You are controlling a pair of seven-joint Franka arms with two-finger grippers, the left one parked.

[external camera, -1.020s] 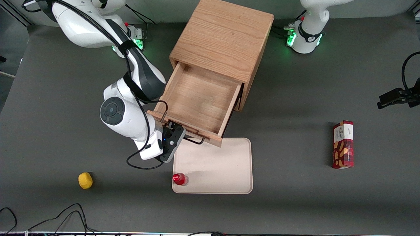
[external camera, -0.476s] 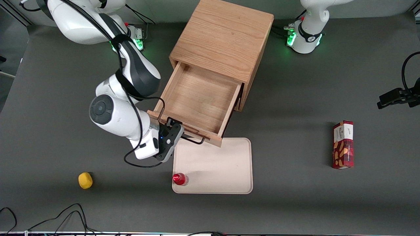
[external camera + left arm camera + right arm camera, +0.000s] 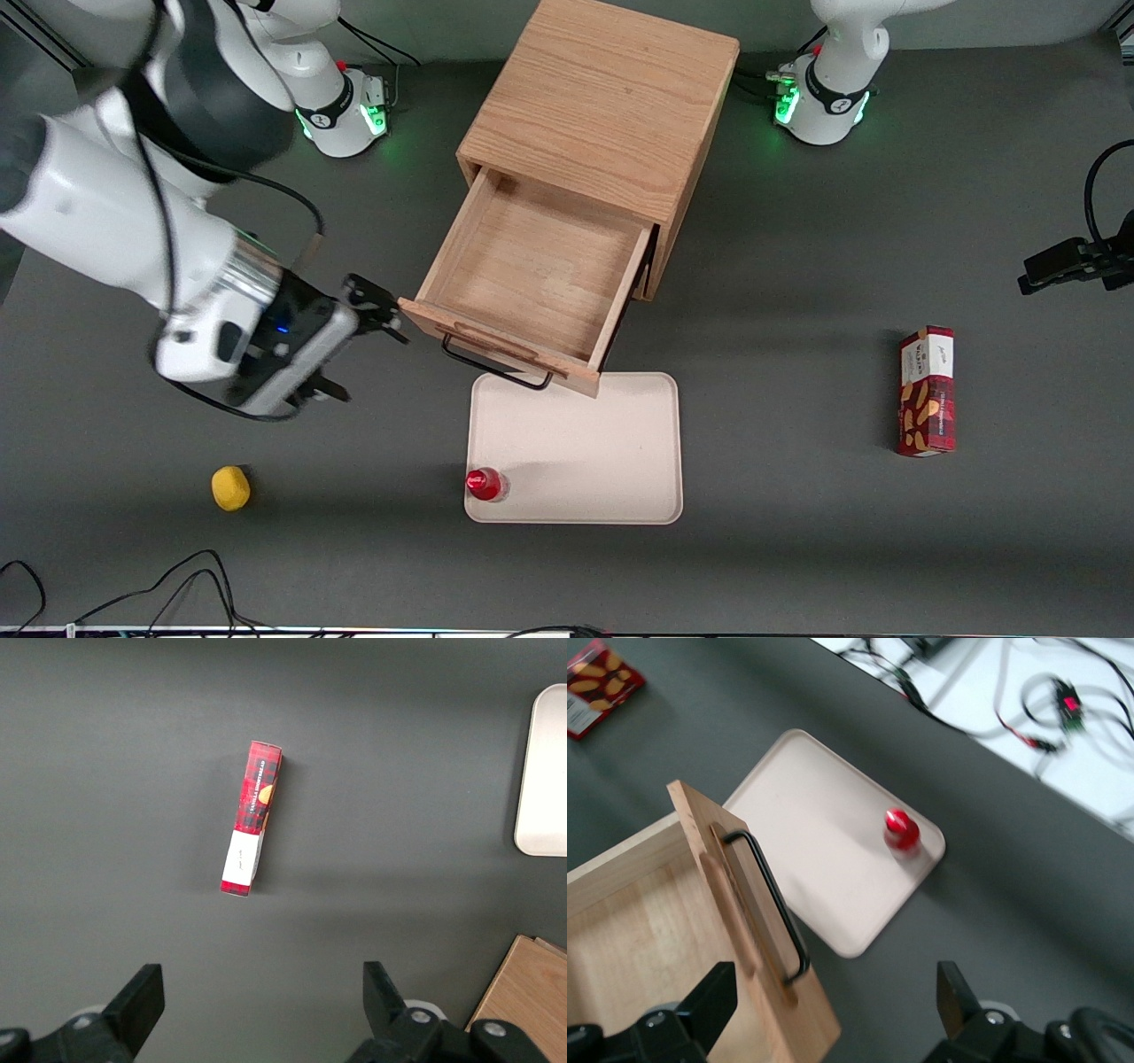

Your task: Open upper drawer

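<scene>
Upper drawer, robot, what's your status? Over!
Gripper open, off the handle, beside the drawer front toward the working arm's end. Upper drawer pulled out, nothing inside. Tray with red bottle below its front; nothing in the way.

matt oak upper drawer (image 3: pixel 532 266), black wire handle (image 3: pixel 496 365), smooth tray (image 3: pixel 576 452)

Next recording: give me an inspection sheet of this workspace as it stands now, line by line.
Surface: dark grey table.
Job's things: upper drawer of the cabinet pulled well out, nothing seen inside; black handle free.
Clutter: beige tray with a red bottle on one corner; yellow ball; red snack box toward the parked arm's end.
Claw: claw open, holding nothing, beside the drawer front, apart from the handle.
Cables: black loops at the table's near edge.
Surroundings: cables and a small device with a red light beyond the table edge.
</scene>
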